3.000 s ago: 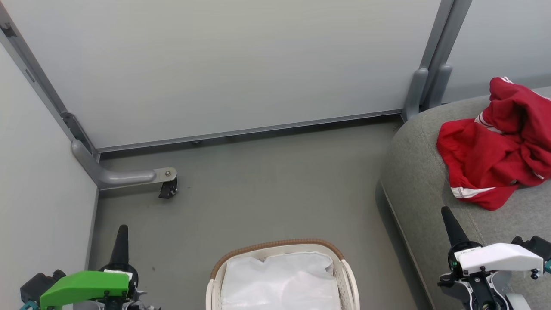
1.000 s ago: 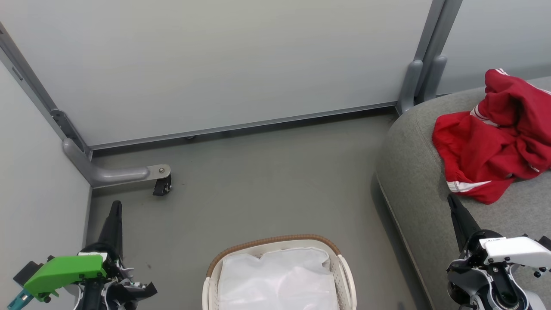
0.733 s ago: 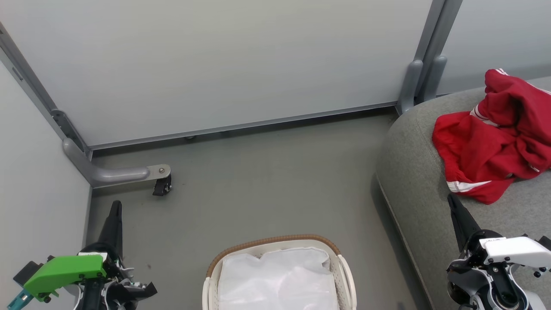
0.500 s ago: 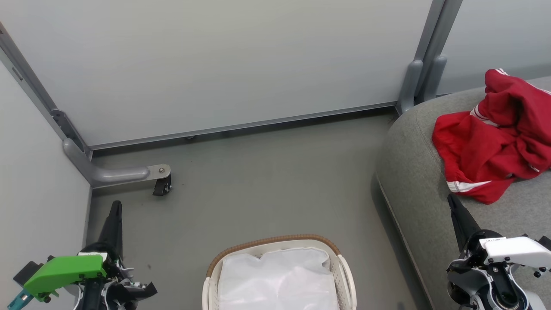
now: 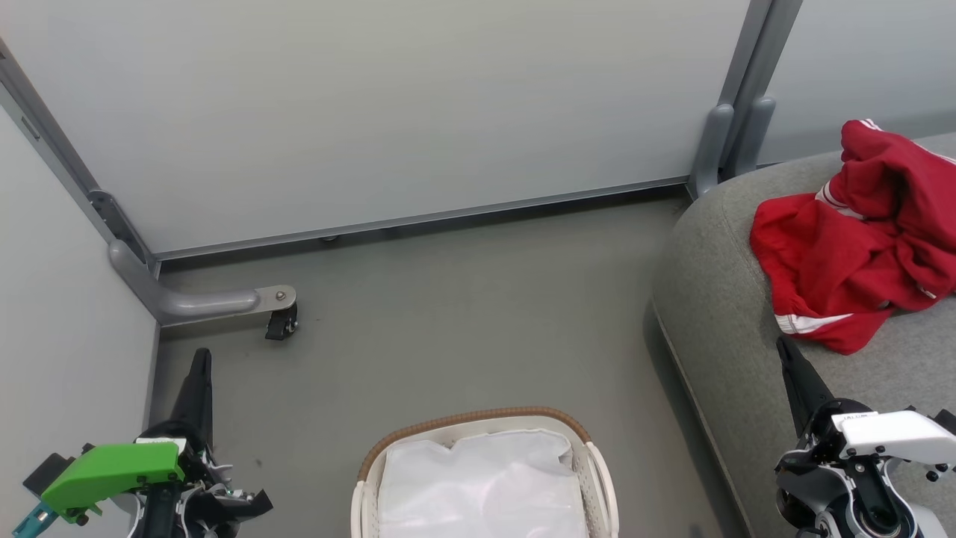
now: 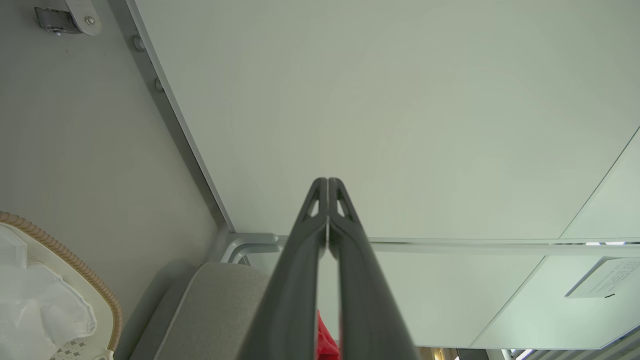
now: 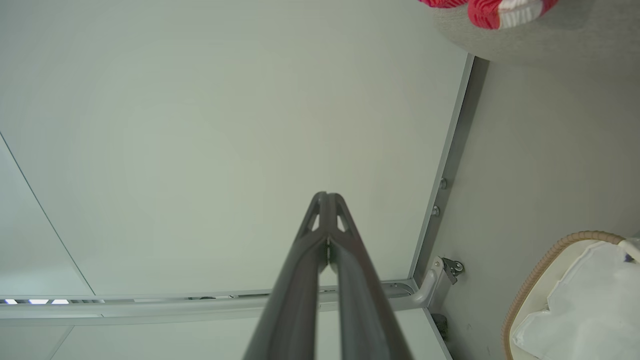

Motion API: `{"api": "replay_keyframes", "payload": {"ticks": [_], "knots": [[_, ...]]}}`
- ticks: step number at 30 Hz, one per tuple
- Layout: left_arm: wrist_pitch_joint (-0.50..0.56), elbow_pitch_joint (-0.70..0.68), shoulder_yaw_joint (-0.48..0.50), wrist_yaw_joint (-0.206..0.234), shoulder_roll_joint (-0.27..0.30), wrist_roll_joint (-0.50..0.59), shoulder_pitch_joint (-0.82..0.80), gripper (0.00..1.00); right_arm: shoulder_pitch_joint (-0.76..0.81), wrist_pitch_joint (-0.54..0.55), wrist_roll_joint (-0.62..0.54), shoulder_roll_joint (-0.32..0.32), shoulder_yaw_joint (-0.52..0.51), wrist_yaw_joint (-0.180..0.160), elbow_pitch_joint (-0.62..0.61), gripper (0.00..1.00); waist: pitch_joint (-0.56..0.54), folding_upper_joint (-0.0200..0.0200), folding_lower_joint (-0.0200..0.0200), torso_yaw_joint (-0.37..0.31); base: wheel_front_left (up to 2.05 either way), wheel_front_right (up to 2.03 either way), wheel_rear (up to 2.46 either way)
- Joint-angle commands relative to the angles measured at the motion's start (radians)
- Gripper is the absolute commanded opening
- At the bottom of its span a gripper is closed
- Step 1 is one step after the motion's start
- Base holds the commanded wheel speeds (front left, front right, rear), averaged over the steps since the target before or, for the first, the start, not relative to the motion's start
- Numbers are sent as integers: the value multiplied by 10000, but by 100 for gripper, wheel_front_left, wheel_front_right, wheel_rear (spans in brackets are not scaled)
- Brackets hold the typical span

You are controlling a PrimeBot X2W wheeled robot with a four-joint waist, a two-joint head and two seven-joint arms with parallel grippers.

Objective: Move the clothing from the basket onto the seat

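Likely soft, light and floppy: red clothing [image 5: 844,254] heaped on the grey seat [image 5: 709,329], basket [image 5: 478,418] showing just its white liner [image 5: 478,486]; best pinched at a raised fold or striped hem. Both jaws closed on nothing: left gripper [image 5: 199,359] over bare floor [image 5: 463,314], right gripper [image 5: 783,345] over the seat near its rounded edge, open floor between.

grey floor [image 5: 463,321] under the basket [image 5: 478,419] and a caster foot [image 5: 280,324]; grey seat [image 5: 713,321] under the crumpled red clothing [image 5: 836,269]
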Motion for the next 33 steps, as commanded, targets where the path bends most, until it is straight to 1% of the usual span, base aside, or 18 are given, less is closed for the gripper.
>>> {"api": "replay_keyframes", "payload": {"ticks": [1,33], "knots": [[31,-20,22,-62,47,-33,-108,0,-81,28,35,-59,-17,0,-34,0,0,0,0,0,0,0,0],[29,-21,21,-63,48,-34,-108,0,-81,26,35,-60,-16,0,-34,0,0,0,0,0,0,0,0]]}}
